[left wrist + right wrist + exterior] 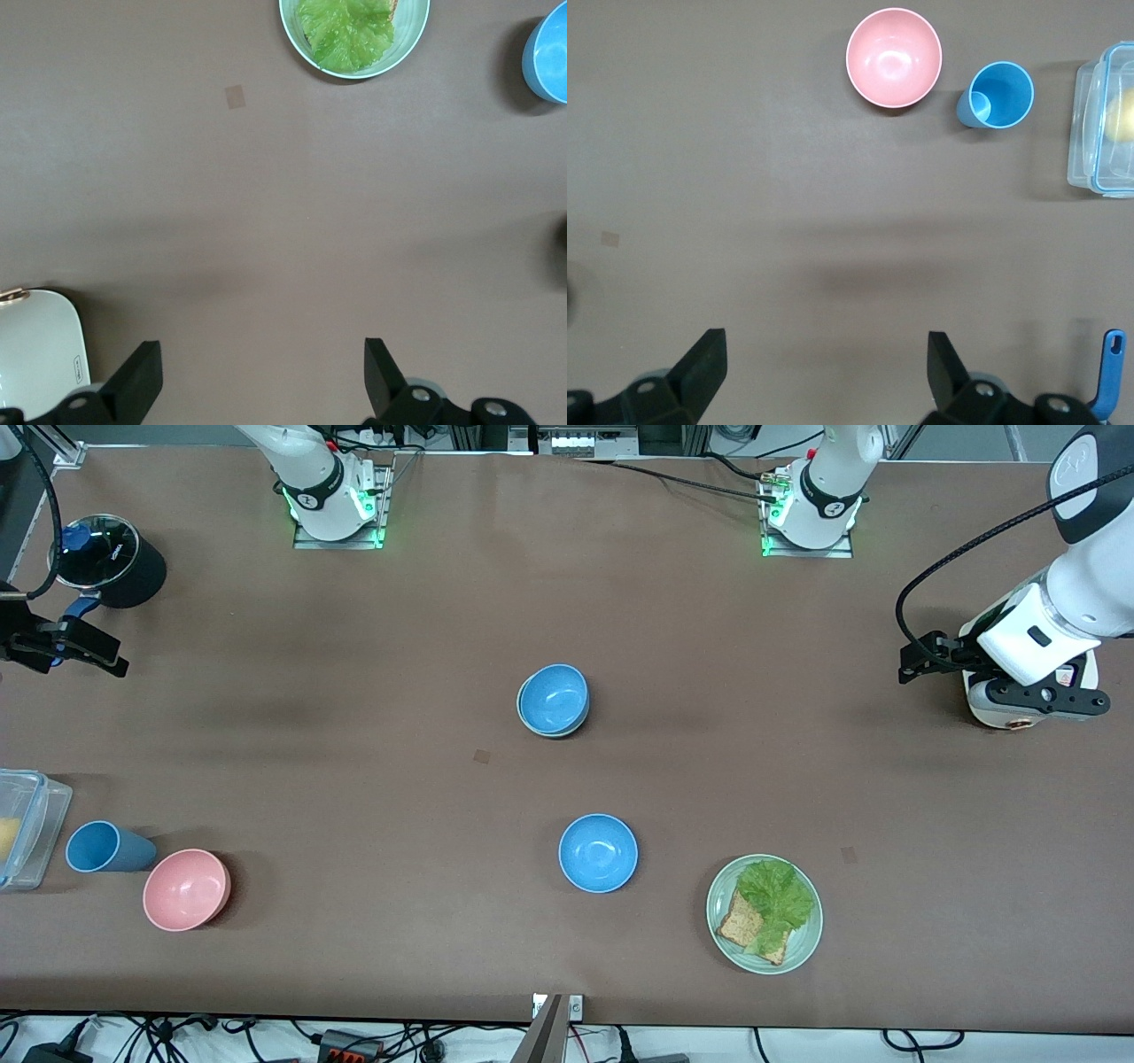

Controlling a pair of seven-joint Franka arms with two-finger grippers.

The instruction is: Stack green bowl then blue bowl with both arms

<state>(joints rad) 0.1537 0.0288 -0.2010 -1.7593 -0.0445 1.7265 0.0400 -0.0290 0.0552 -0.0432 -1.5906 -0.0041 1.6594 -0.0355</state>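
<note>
**Blue bowl nested in green bowl at mid-table, both arms waiting at the ends**

The blue bowl (554, 698) sits inside the green bowl (551, 731), whose pale rim shows only as a thin crescent around its edge. This stack of 2 stands near the middle of the table (354, 691).

A second blue bowl (598, 853) stands alone, nearer to the front camera than the stack and apart from it. Beside it, toward the left arm's end, is a pale-green plate (802, 939) carrying toast (740, 923) and lettuce (777, 899).

Toward the right arm's end, a pink bowl (186, 888) sits just beside a blue cup (106, 848), with a clear container (31, 828) at the table's edge. A black pot with a glass lid (106, 558) stands farther from the camera.

The left gripper (257, 376) hangs over bare table at its own end, fingers spread wide and holding nothing. The right gripper (824, 372) waits over its end near the pot, fingers likewise wide and empty.
</note>
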